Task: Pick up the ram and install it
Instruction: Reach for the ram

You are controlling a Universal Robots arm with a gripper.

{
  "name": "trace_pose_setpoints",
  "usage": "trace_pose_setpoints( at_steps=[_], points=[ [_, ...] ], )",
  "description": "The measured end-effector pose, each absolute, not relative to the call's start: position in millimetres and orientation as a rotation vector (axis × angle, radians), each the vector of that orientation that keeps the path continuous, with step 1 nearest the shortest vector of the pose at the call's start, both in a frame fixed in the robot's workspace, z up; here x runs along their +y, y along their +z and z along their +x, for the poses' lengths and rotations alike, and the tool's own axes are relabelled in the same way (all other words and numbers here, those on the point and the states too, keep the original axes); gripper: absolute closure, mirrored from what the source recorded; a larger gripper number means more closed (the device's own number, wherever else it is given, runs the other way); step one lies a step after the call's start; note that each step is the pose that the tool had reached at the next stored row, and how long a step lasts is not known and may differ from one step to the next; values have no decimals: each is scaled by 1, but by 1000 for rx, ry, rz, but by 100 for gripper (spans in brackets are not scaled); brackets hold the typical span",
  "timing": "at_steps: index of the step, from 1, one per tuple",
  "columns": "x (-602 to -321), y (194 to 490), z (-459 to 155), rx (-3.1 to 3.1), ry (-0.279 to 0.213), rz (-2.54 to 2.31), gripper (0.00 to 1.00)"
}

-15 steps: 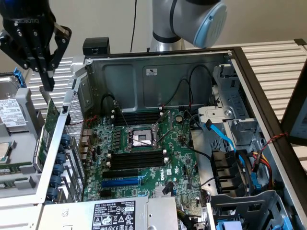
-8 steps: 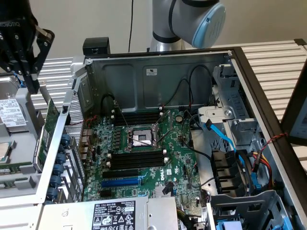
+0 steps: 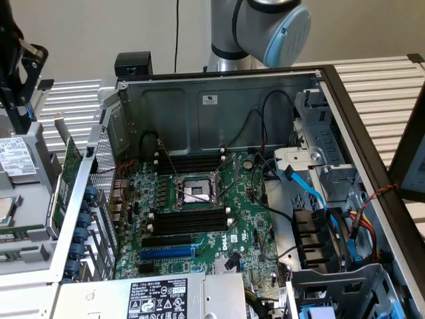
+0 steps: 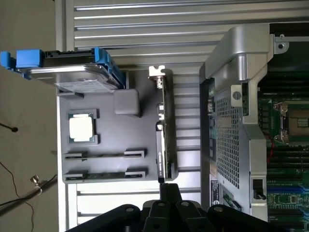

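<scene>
From where I stand, the gripper hangs above the grey parts tray, which sits outside the open computer case, on the exterior view's left. Its fingers are pressed together and pinch nothing. The ram lies on edge in its clips on the tray, with a second stick just beside it, so nothing has been lifted yet. The fingertips are near the end of the tall green expansion card, which stands upright between the sticks and the case wall.

That closeness is what worries me. I think a descent with the fingers pressed together would land on top of a stick rather than around it. A small sideways drift could also knock the card or catch its metal bracket. The two sticks lie close enough that the fingers might straddle both, or nudge one out of its clips. The stick is thin, so I expect an off-centre pinch would let it tilt in the grip.

Inside the case, the black memory slots on the motherboard sit close to the processor socket and loose black cables. A tilted stick could miss the slot or snag there.
</scene>
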State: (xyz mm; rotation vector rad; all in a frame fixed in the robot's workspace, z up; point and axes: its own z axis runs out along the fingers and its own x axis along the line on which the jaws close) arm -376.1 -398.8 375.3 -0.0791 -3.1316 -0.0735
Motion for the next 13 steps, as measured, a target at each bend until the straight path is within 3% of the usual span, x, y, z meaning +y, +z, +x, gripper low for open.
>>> trace_pose_setpoints(
  at_steps=[13],
  points=[
    [-399, 372, -436, -3133, -74, -79, 90]
  ],
)
